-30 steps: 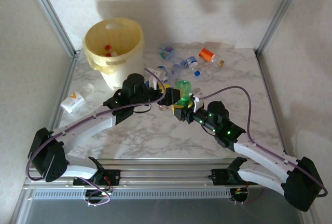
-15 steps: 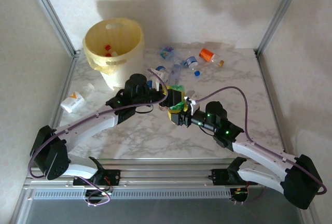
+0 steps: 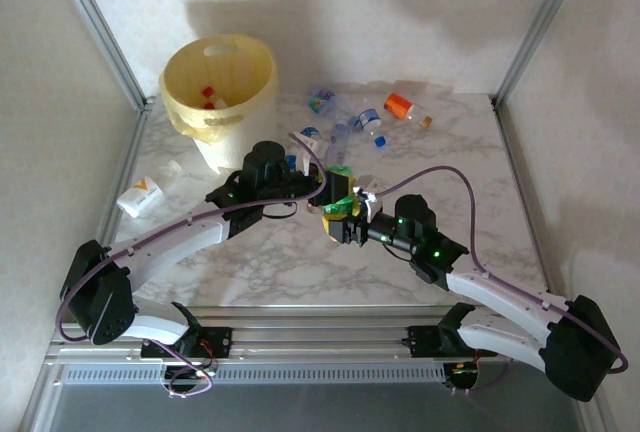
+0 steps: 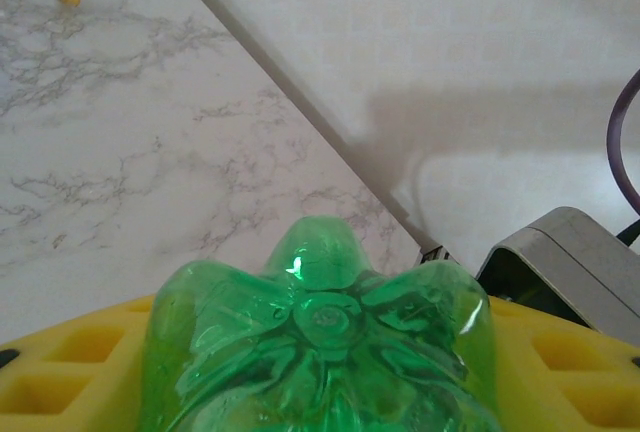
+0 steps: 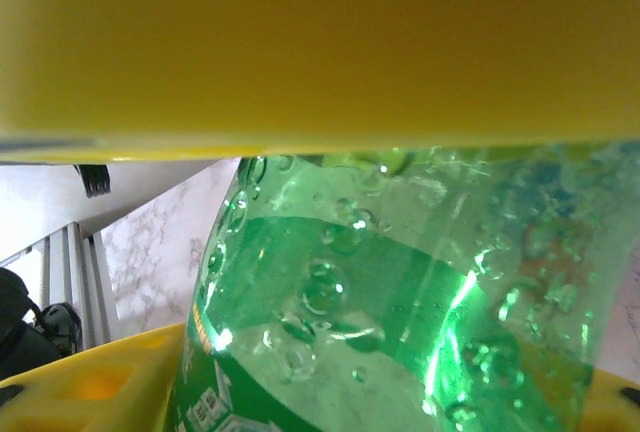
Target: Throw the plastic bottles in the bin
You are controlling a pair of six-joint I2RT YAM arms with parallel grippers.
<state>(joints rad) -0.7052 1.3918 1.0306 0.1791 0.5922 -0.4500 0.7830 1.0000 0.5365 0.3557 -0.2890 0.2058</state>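
Green bottle (image 4: 320, 352) gripped by left gripper (image 3: 322, 193), right gripper (image 3: 344, 215)

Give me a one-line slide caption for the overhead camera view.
Green bottle between the left gripper and right gripper mid-table; pale-yellow bin at the far left.

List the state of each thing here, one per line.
green bottle, between both end effectors
right end effector, shut on the green bottle
left end effector, around the bottle's base; grip unclear
bin, upright, open-topped, red caps visible inside
loose bottles, lying on the table, far side
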